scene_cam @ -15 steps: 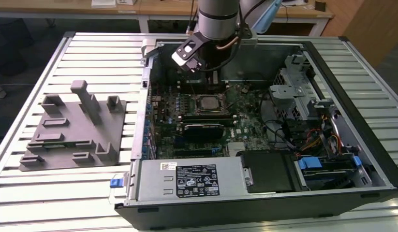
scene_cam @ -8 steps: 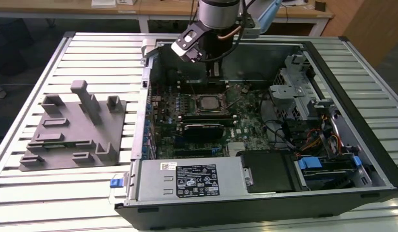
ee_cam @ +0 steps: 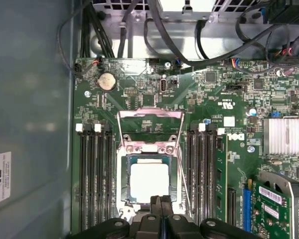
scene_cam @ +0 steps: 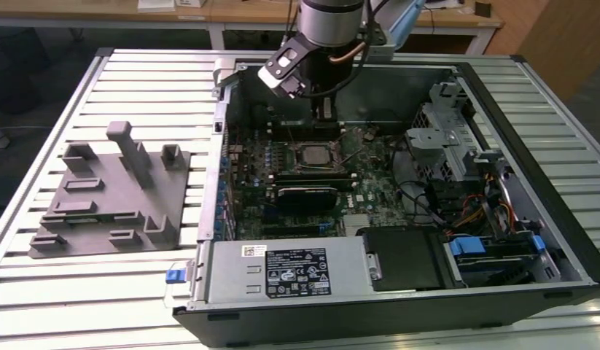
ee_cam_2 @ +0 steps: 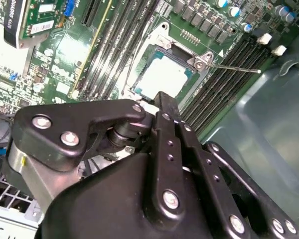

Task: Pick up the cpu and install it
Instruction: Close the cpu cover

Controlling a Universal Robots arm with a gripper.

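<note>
The end effector (ee_cam: 161,199) hung clenched, fingers pressed together, holding nothing. Just beyond its tips the cpu (ee_cam: 148,181) lay flat in the socket frame (ee_cam: 120,184), whose load plate (ee_cam: 150,127) stood open farther on.

A slatted aluminium table (scene_cam: 76,306) carries an open computer case (scene_cam: 378,324). Just beside the case, on the exterior view's left, a grey fixture plate (scene_cam: 95,219) with upright posts lies flat on the slats.
</note>
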